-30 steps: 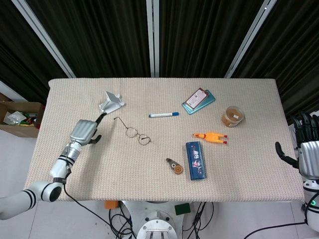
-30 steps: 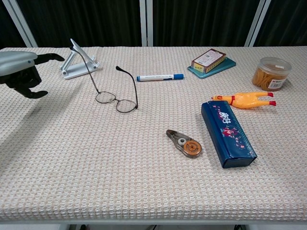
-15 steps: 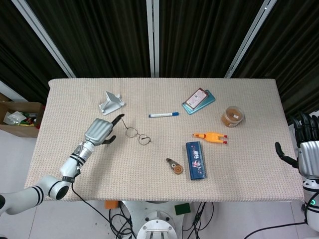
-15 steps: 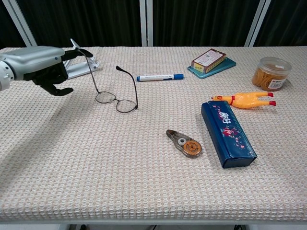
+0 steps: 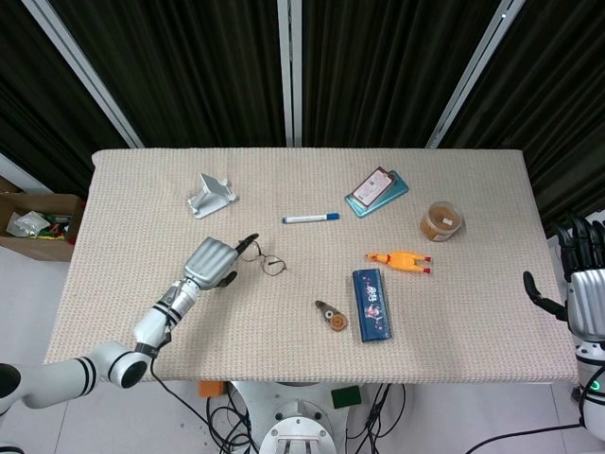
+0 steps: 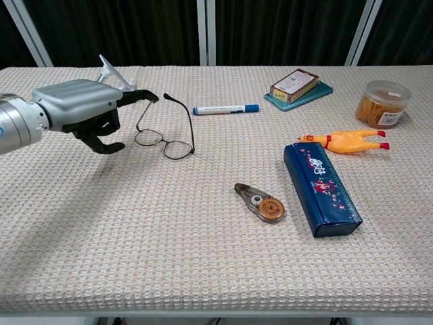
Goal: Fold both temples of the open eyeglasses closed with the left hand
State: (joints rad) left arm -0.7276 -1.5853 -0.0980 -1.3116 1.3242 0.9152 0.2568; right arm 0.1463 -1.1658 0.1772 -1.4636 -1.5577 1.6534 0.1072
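The thin wire eyeglasses point(image 5: 266, 260) point(image 6: 163, 143) lie left of the table's middle, lenses toward me. Their right temple stands open, pointing away from me. My left hand point(image 5: 213, 263) point(image 6: 84, 108) hovers just left of them, most fingers curled under. One finger stretches out and its tip touches the top of the left temple, which leans in over the lenses. The hand holds nothing. My right hand point(image 5: 588, 291) stays off the table's right edge, fingers upright and spread, seen only in the head view.
A white stand point(image 5: 210, 195) point(image 6: 111, 72) sits behind my left hand. Right of the glasses are a blue-capped marker point(image 6: 224, 109), a correction tape point(image 6: 260, 203), a blue pencil case point(image 6: 321, 186), a rubber chicken point(image 6: 345, 141), a jar point(image 6: 381, 103) and a small box point(image 6: 295, 83).
My left hand has swept right across the table to the glasses. The left temple, which leaned far out to the left, now stands tipped inward against the fingertip. The right hand is still.
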